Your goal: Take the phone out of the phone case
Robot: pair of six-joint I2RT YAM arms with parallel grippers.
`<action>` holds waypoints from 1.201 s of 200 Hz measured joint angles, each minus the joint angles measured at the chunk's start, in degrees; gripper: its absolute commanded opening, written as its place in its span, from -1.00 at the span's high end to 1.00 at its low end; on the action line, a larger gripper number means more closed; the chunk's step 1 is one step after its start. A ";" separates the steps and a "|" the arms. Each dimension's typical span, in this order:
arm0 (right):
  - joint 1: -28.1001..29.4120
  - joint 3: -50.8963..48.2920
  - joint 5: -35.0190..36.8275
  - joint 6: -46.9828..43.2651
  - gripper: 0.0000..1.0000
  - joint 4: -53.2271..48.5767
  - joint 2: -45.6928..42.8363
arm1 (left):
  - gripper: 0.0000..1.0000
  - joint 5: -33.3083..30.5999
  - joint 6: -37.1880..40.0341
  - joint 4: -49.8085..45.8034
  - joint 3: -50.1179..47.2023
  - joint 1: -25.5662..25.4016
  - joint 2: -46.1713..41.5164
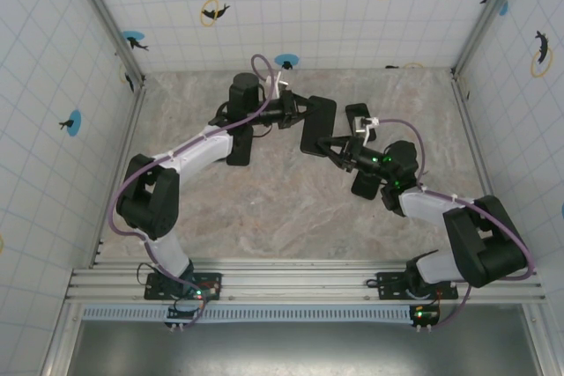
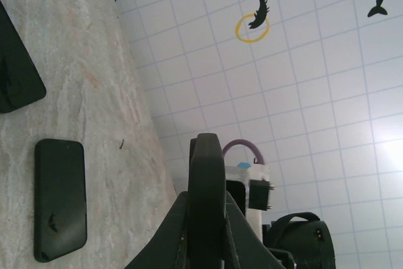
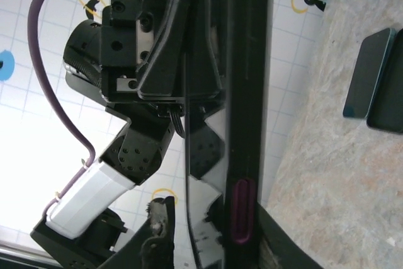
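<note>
Over the middle of the marbled table (image 1: 282,217) the two arms are meeting, and a black phone (image 1: 319,125) is hanging in the air between them, well clear of the surface. The left gripper (image 1: 304,114) is reaching in from the left and pinching the phone's upper end; from its wrist camera the fingers (image 2: 171,234) are pressing tight against both faces of the slim black edge (image 2: 208,181), so it is clamped fast on the phone. The right gripper (image 1: 328,144) is coming up from the lower right and meeting the phone's lower corner. In the right wrist view the phone (image 3: 245,92) is standing edge-on, its side button (image 3: 242,218) showing near the bottom. One finger (image 3: 157,234) seems to be standing slightly off the glossy face while the other is sitting behind the phone's edge, so I cannot tell whether this gripper is actually gripping.

On the table, a flat black slab (image 1: 238,151) is lying under the left forearm, and a second black slab (image 1: 364,187) is lying just beneath the right wrist. The right wrist view is also catching a teal-edged slab (image 3: 362,74) lying flat on the marble, off to the side.
</note>
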 measured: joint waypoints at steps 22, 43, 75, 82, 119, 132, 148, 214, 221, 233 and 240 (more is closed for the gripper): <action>0.02 0.00 1.03 -1.64 0.07 0.00 -0.52 | 1.00 -1.22 -0.96 0.33 -0.22 -0.02 -0.02; 0.11 -0.17 3.74 -5.01 0.02 -2.14 -2.64 | 1.00 -3.58 -3.10 2.51 -1.29 -0.04 -0.48; 2.05 -2.84 11.26 -12.02 -0.06 -4.42 -7.82 | 1.00 -9.46 -6.80 8.00 -4.63 -0.57 -2.45; 2.73 -3.34 12.90 -13.25 -0.06 -4.46 -8.55 | 1.00 -10.95 -7.65 9.25 -5.22 -0.83 -2.73; 6.25 -6.01 18.53 -16.50 -0.01 -3.34 -9.20 | 1.00 -19.30 -11.41 15.80 -8.04 -2.60 -3.43; 7.19 -6.71 20.22 -17.22 0.05 -2.56 -9.09 | 1.00 -21.77 -12.28 16.87 -8.70 -3.32 -3.54; 8.20 -6.78 22.38 -17.77 0.11 -0.90 -8.68 | 1.00 -24.61 -13.05 17.90 -9.27 -4.31 -3.74; 10.12 -6.91 26.88 -18.18 0.36 8.72 -4.55 | 1.00 -31.41 -14.67 21.35 -11.69 -7.23 -4.52; 10.19 -6.91 26.91 -18.18 0.38 9.01 -4.33 | 1.00 -31.74 -14.91 21.49 -11.85 -7.23 -4.52; 10.19 -6.91 26.97 -18.25 0.41 9.42 -3.93 | 1.00 -32.44 -15.26 21.73 -11.96 -7.23 -4.52; 10.19 -6.91 27.06 -18.25 0.43 9.75 -3.78 | 1.00 -32.74 -15.47 21.88 -11.98 -7.28 -4.52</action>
